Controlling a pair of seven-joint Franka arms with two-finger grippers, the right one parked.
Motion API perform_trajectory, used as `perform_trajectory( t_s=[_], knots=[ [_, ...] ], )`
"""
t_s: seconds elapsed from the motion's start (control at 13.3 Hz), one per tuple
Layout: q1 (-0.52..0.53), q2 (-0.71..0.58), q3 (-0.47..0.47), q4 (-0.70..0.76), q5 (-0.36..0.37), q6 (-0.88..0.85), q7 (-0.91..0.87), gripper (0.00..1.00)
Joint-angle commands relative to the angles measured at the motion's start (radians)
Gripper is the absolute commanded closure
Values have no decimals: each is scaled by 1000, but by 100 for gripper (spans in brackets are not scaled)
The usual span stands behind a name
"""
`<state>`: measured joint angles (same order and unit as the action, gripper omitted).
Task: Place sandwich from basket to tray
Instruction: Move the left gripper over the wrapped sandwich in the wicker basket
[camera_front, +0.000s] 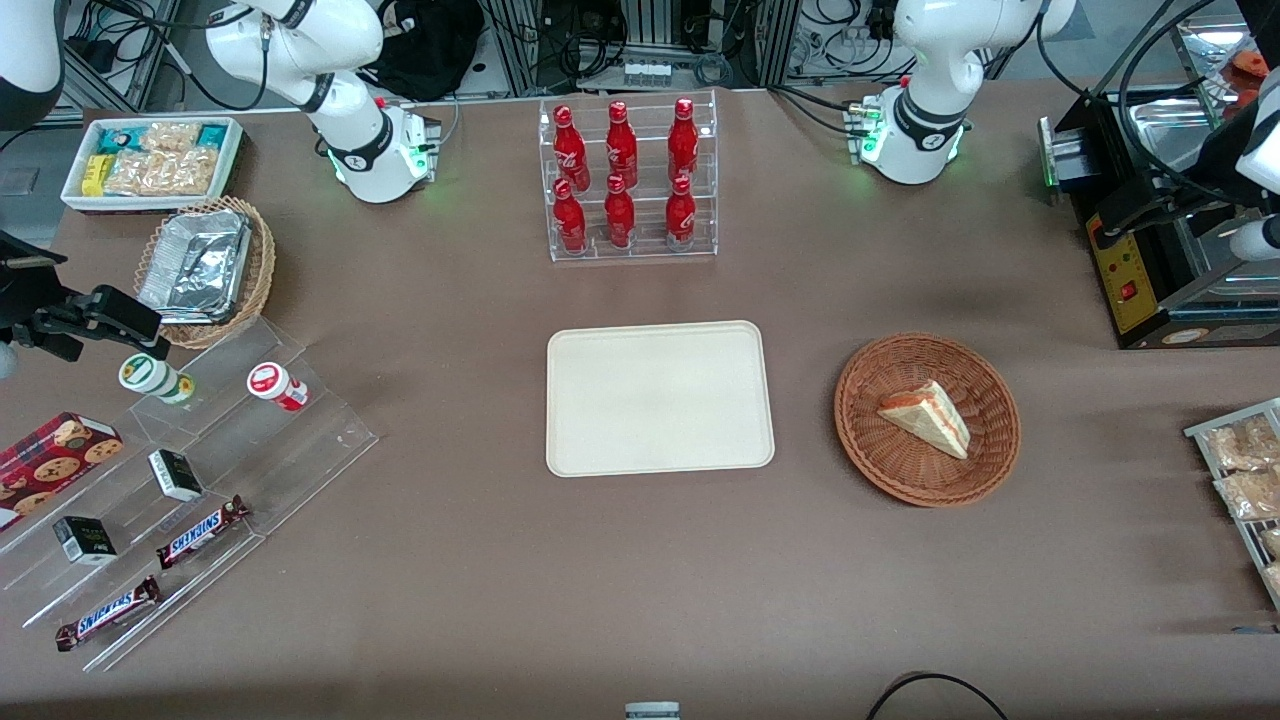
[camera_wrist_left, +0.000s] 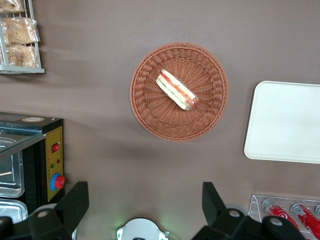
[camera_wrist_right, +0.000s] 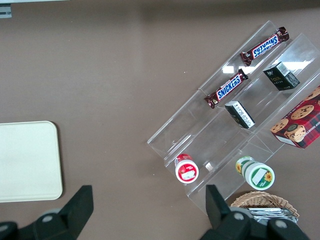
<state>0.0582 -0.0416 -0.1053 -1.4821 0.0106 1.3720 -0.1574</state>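
gripper (camera_wrist_left: 145, 202) high above table, fingers spread wide, empty | sandwich (camera_front: 927, 417), layered triangular wedge, in woven wicker basket (camera_front: 870, 450) beneath gripper | smooth cream tray (camera_front: 600, 440) at basket's 9 o'clock in front view

Your black two-finger gripper (camera_wrist_left: 145, 210) hangs high with fingers spread wide, open air beneath it down to the round reddish-brown wicker basket (camera_front: 985, 455) and its triangular white-bread sandwich (camera_front: 926, 417). From the basket toward 9 o'clock, bare brown tablecloth (camera_front: 805, 330) leads to the flat cream rectangular tray (camera_front: 659, 398). You have the black metal oven (camera_front: 1150, 255) at 1 o'clock.
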Motion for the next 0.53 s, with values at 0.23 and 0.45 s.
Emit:
perform_trajectory(
  t_s=[0.23, 0.45],
  knots=[
    [-9, 17, -5, -53, 17, 10, -25, 0],
    [-20, -3, -25, -302, 17, 184, -33, 0]
  ],
)
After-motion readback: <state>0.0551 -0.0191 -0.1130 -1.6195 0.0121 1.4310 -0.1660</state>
